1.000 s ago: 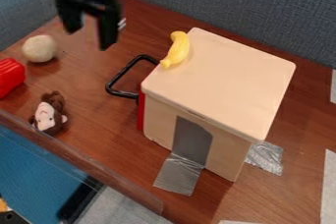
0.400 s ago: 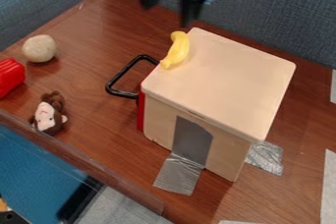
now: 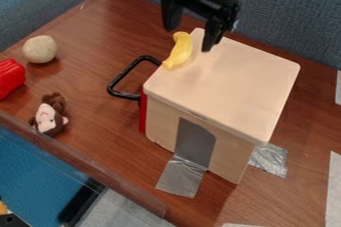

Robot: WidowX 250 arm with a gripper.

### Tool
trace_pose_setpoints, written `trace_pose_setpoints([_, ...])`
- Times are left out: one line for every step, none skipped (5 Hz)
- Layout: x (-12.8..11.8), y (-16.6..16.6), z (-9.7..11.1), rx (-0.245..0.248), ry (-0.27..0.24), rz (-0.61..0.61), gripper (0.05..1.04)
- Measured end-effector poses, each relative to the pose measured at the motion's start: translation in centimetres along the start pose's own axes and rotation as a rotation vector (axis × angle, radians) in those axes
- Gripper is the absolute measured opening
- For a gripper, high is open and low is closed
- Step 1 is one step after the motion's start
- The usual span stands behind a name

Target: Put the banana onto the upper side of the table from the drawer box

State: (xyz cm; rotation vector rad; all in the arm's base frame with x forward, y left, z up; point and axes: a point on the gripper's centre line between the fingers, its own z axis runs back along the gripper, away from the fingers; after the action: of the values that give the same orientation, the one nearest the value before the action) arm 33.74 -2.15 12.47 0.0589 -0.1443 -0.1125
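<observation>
Camera view: banana [image 3: 178,51] yellow, slightly curved, on drawer box [image 3: 230,86] edge; fingers [image 3: 214,33] apart.

We look in on an apparent robotics lab: a robot gripper [image 3: 190,38], fabric partitions [image 3: 286,17], silver tape [image 3: 180,177] on a wood-grained table [image 3: 86,37].

Plain cream, boxy wooden drawer box [image 3: 226,84], grey patch [image 3: 194,139] at its front; at its eleven o'clock, a curved, solid-yellow banana [image 3: 179,51]. Twelve o'clock: black two-fingered hand [image 3: 191,37]. Nine o'clock: bright red ribbed object [image 3: 9,77]. Reddish-brown, wood-grained worktop [image 3: 86,81].
</observation>
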Motion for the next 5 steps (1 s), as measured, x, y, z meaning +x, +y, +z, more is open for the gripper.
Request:
trace_pose_setpoints([0.1,0.0,-1.5,0.024,0.051,0.007,0.966])
trace_pose_setpoints([0.2,-0.4,-2.2,0.012,0.061,0.006,0.845])
trace_pose_setpoints([0.2,-0.9,-2.2,-0.001,0.061,-0.013,0.523])
trace_pose_setpoints([0.1,-0.9,-2.2,0.003,0.069,-0.022,0.381])
trace_pose_setpoints([0.3,1.0,-1.8,0.007,0.071,0.003,0.380])
